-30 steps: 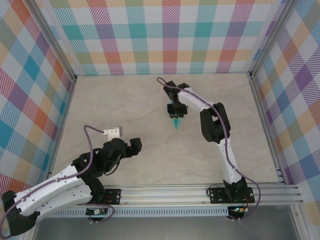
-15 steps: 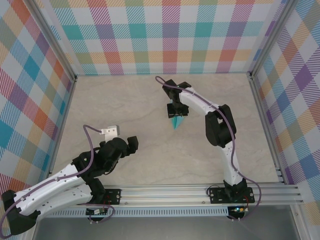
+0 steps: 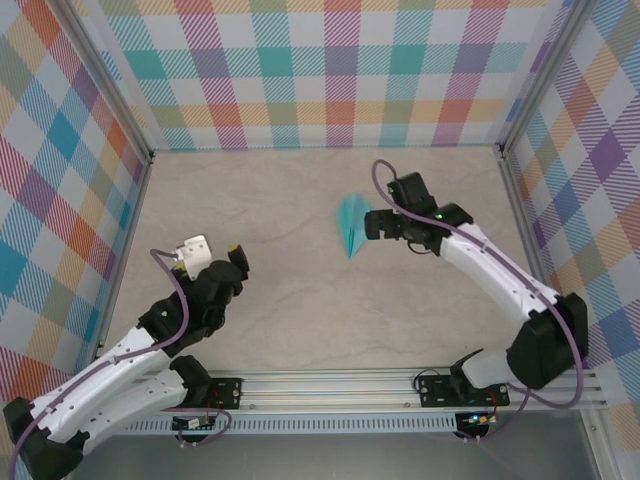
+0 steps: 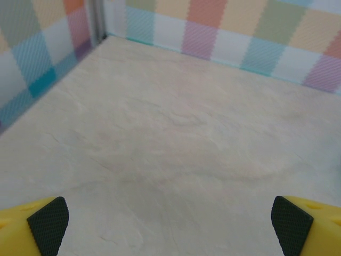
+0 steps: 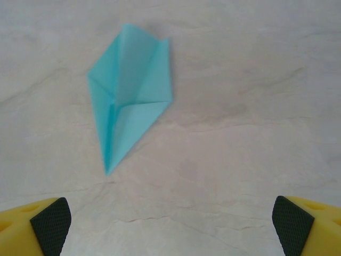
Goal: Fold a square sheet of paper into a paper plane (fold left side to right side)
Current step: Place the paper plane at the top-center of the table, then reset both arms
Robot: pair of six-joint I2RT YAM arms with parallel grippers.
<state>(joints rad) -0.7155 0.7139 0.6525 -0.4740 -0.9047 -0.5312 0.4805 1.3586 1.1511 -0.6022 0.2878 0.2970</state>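
A turquoise paper plane (image 3: pixel 352 227) lies flat on the pale stone-patterned table (image 3: pixel 250 210), a little right of centre and toward the far side. It is a narrow dart: the point aims at the near edge, the wider tail at the back wall, and its creases run along its length. In the right wrist view the paper plane (image 5: pixel 130 106) rests alone on the surface, with nothing touching it.

Just beside the plane's right edge in the overhead view is the right gripper (image 3: pixel 372 224), at the end of an arm that reaches in from the right. Its jaws stand wide apart and hold nothing. In its own camera the right gripper (image 5: pixel 170 229) shows one black pad (image 5: pixel 50 224) in each bottom corner, with bare table between them.

A second earlier this gripper was directly over the plane and pinching it, with only the tip poking out below. Since then it has let go and swung off to the right, leaving the dart where it lay.

The left gripper (image 3: pixel 238 262) sits well away at the near left. It is also spread wide and empty, and its wrist has turned slightly since a moment ago. From its own camera the left gripper (image 4: pixel 170 229) faces bare table and the checked walls (image 4: pixel 224 26).

The release suggests that the folding is finished and the plane has been set down as the final result, though the pictures do not show how sharp the creases are.
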